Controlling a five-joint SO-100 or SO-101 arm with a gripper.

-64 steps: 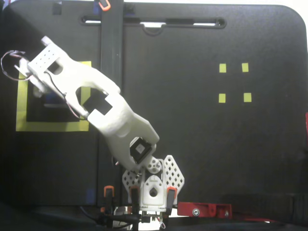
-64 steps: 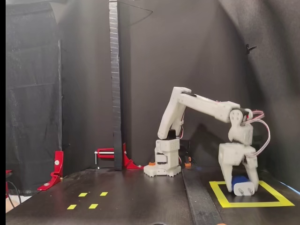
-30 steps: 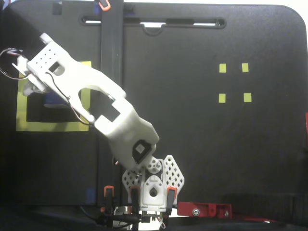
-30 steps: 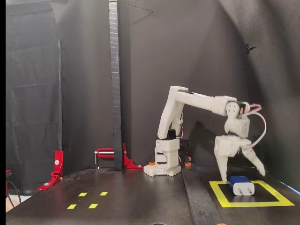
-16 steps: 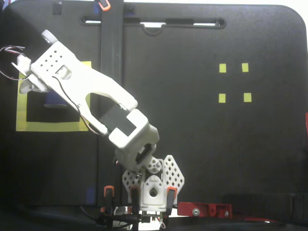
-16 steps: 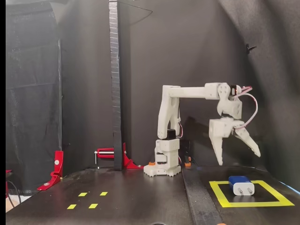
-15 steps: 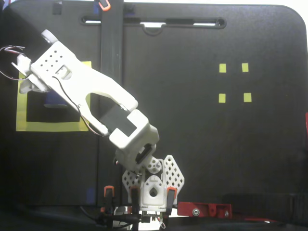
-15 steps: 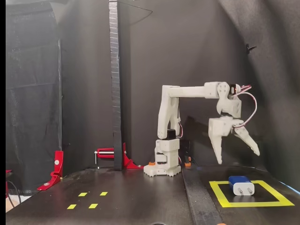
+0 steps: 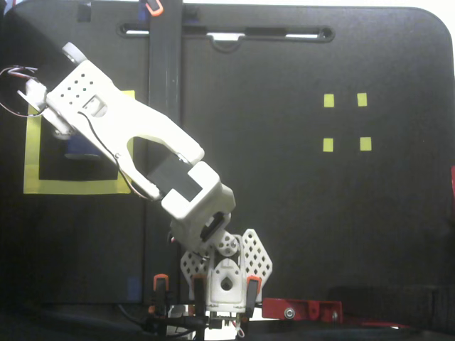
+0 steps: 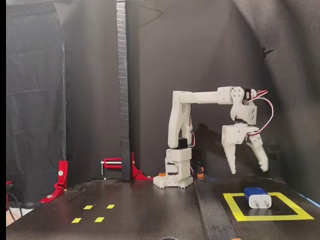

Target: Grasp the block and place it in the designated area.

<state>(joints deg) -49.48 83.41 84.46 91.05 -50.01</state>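
The block [image 10: 257, 197] is a small dark-blue box with rounded corners and a white face turned toward the side camera, where two short prongs show faintly. It lies flat on the black surface inside the designated area [image 10: 235, 207], a square frame of wide yellow tape, and sits toward the frame's far half without touching the tape. From above, only a sliver of blue [image 9: 80, 148] peeks out beneath the white arm [image 9: 135, 142], which covers much of the taped square [image 9: 71, 186] (the frame's top edge is almost wholly hidden).

The gripper [image 10: 249, 171] hangs well above the block, its two fingers pointing down and spread moderately apart, with nothing between them. Clear air separates the fingertips from the block.

Open black tabletop stretches to the right in the overhead view, broken only by four small yellow tape squares [image 9: 345, 121]. A raised dark strip [image 10: 210, 210] runs just beside the frame's inner edge, and a tall dark post [image 10: 122, 90] stands near the arm's base [image 10: 174, 181]. Red clamps [image 10: 120, 169] sit at the table's back and at its side. Dark cloth walls close in the scene.
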